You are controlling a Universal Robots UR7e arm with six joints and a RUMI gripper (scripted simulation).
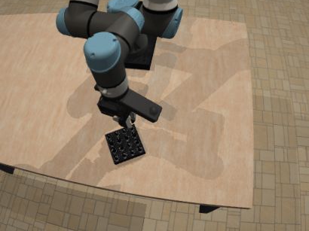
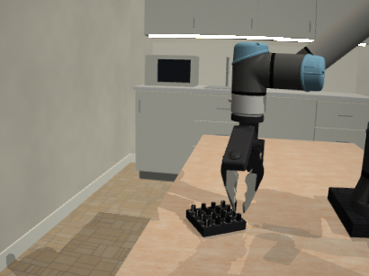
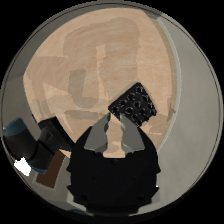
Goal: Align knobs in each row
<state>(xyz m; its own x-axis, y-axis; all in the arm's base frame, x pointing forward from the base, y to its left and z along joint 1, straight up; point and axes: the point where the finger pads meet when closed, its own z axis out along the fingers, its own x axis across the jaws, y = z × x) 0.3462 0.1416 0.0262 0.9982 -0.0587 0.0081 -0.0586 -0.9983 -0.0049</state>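
The black knob box (image 1: 130, 158) (image 2: 225, 228) (image 3: 114, 107) lies flat on the table, turned at an angle, with rows of small upright black knobs on top. The row letters and marks are too small to read, and where each knob points cannot be told. My gripper (image 1: 132, 124) (image 2: 239, 210) (image 3: 114, 113) points down over the box's corner nearest the robot base. Its fingertips stand a narrow gap apart, just above the corner knob in the exterior view, with nothing seen held between them. The fingers partly hide that corner.
The wooden table (image 1: 211, 78) (image 2: 310, 161) carries the robot's black base (image 1: 137, 65) (image 2: 348, 215), well behind the box. The table's front edge lies a little beyond the box. A microwave (image 2: 174, 70) and kitchen cabinets stand far in the background.
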